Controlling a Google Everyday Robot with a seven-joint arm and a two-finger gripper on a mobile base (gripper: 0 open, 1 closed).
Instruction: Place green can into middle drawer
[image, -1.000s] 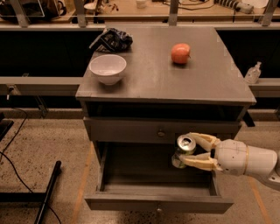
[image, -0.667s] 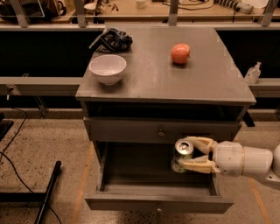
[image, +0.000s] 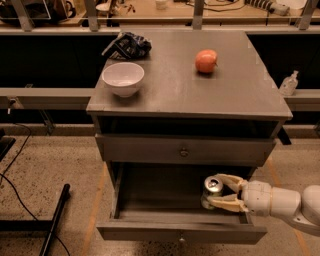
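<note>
The green can (image: 212, 190) stands upright inside the open middle drawer (image: 180, 232), at its right side, silver top showing. My gripper (image: 220, 191) reaches in from the right on a white arm, and its pale fingers (image: 227, 202) are shut around the can's sides. The drawer is pulled out at the bottom of the grey cabinet. The can's base appears low in the drawer; I cannot tell whether it rests on the floor of it.
Above the open drawer is a shut drawer front with a knob (image: 184, 151). On the cabinet top (image: 240, 95) are a white bowl (image: 123, 78), a round orange-red fruit (image: 206, 61) and a dark crumpled bag (image: 127, 45). A black stand leg (image: 55, 220) lies on the floor at left.
My gripper has carried the can lower, deeper into the open drawer. The grip on the can is unchanged.
</note>
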